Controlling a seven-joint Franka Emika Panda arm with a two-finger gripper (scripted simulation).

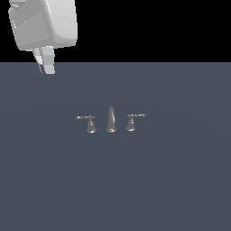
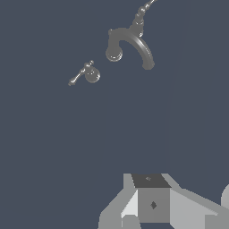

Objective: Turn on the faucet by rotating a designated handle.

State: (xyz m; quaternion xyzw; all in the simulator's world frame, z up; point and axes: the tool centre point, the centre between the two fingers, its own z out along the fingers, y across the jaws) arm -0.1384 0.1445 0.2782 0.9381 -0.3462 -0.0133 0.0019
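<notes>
The tiny grey metal faucet stands mid-floor in the exterior view: a tall spout (image 1: 111,119) between two lever posts. The handle (image 1: 90,123) is the post on the exterior view's left, its thin lever sticking out leftward. The twin handle (image 1: 131,122) has its lever pointing rightward. My gripper (image 1: 46,67) hangs high at the upper left, far from the faucet, with its fingers together and empty. In the wrist view the curved spout (image 2: 134,42), the handle (image 2: 91,74) and the twin (image 2: 139,17) lie far from the gripper (image 2: 152,203).
The faucet stands on a flat dark blue-grey floor (image 1: 171,180) that ends at a black background. The white hand body (image 1: 45,25) fills the upper left corner of the exterior view.
</notes>
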